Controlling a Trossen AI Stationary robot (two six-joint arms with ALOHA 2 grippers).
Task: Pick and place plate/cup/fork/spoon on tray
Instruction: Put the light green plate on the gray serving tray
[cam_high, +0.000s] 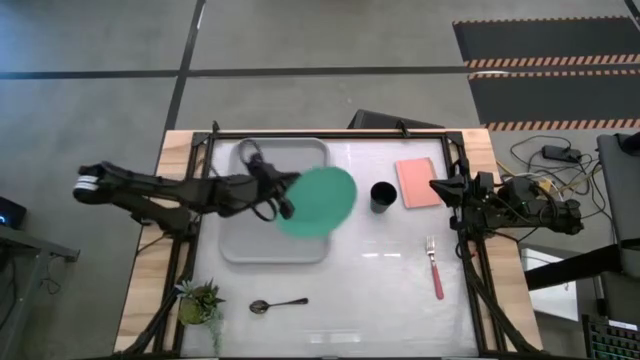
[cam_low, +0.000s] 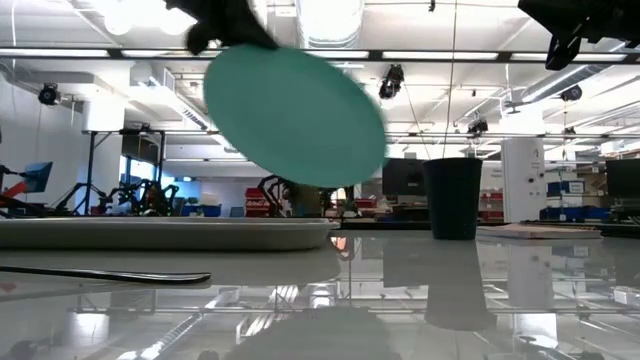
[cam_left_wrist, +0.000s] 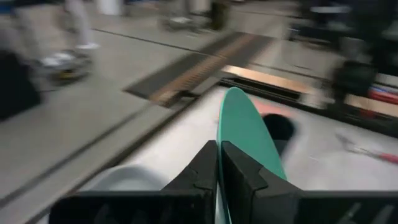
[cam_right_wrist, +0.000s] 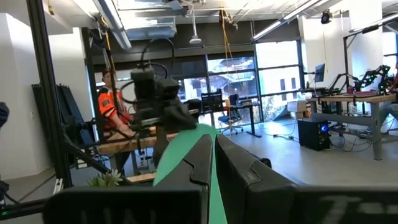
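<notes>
Clamped on the plate, the left gripper holds it tilted in the air over the tray's right edge, hiding part of that rim. Right gripper waits near the pink pad, fingers together and empty.

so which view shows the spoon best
The high view: the whole spoon lies on the table near the front edge, beside the small plant, bowl and handle both clear. The low view shows it only edge-on as a thin dark strip in front of the tray. Neither wrist view shows it.
</notes>
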